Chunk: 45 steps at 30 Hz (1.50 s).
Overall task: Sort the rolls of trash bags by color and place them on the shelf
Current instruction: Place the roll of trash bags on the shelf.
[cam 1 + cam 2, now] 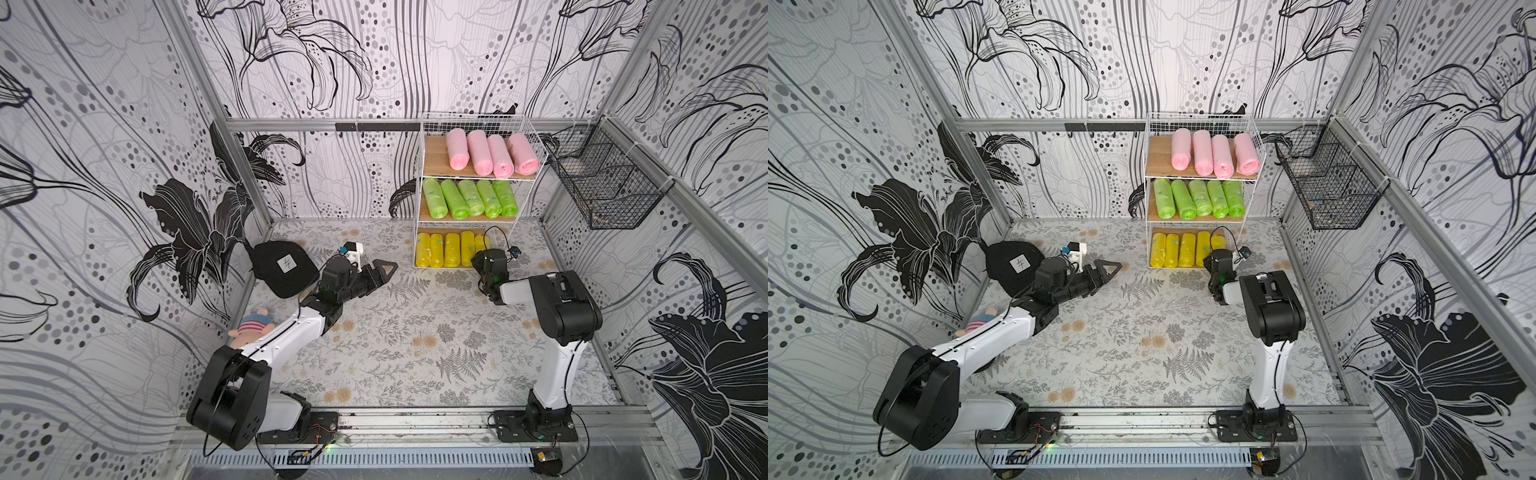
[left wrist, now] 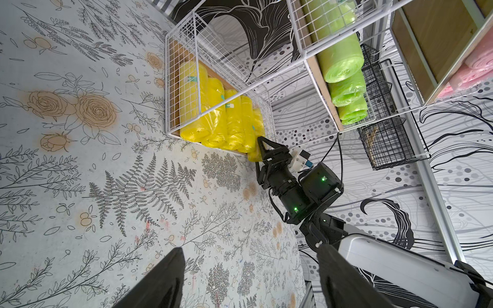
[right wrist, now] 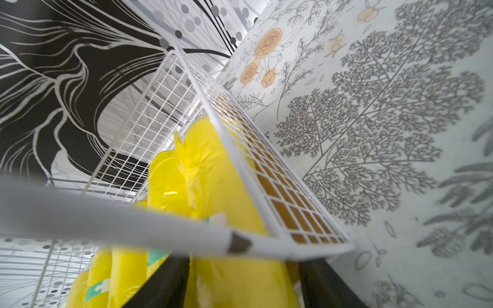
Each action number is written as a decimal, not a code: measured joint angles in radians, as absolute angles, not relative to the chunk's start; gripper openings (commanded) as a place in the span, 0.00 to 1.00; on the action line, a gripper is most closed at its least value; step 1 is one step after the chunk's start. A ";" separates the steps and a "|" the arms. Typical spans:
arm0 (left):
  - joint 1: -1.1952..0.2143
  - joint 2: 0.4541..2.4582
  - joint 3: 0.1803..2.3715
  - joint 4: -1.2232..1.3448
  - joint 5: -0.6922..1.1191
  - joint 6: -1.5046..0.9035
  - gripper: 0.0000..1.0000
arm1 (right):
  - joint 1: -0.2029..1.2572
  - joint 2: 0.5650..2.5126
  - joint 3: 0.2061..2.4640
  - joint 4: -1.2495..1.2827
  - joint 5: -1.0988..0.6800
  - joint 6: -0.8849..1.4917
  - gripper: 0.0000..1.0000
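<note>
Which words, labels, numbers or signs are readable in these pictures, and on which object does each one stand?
White patch on the black cap: one black sign, roughly "4"; no word.
Teal labels on the yellow rolls: white marks only, too blurred to read.
Teal labels on the green rolls: too small to read.
No other text or number is visible.

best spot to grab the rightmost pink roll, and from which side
I'd grip the pink roll at its front end, from the shelf's open front. It lies front to back, round end facing out; the next roll and the wire side crowd its flanks.
</note>
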<state>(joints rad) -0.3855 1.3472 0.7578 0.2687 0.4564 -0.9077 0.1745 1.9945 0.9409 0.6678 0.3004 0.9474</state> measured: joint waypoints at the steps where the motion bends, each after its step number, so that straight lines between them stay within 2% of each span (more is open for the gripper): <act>1: -0.385 1.347 0.758 0.269 0.457 -0.908 0.81 | 0.175 1.989 0.937 0.667 0.301 0.950 0.79; 7: -0.385 1.345 0.758 0.269 0.464 -0.908 0.81 | 0.175 1.917 0.856 0.658 0.304 0.954 0.86; 14: -0.385 1.338 0.757 0.270 0.467 -0.908 0.81 | 0.175 1.802 0.760 0.658 0.284 0.953 0.87; 16: -0.385 1.335 0.757 0.270 0.468 -0.908 0.81 | 0.175 1.769 0.734 0.657 0.273 0.953 0.83; 21: -0.385 1.335 0.752 0.278 0.468 -0.910 0.81 | 0.175 1.747 0.704 0.652 0.198 0.936 0.59; 26: -0.385 1.335 0.751 0.283 0.470 -0.911 0.81 | 0.175 1.787 0.712 0.655 0.152 0.916 0.46; 39: -0.385 1.330 0.750 0.281 0.469 -0.910 0.81 | 0.171 1.927 0.881 0.645 0.134 0.858 0.41; 43: -0.385 1.328 0.749 0.279 0.469 -0.908 0.81 | 0.170 1.938 0.888 0.642 0.134 0.847 0.42; 45: -0.385 1.325 0.747 0.275 0.466 -0.903 0.82 | 0.170 1.940 0.888 0.635 0.134 0.845 0.45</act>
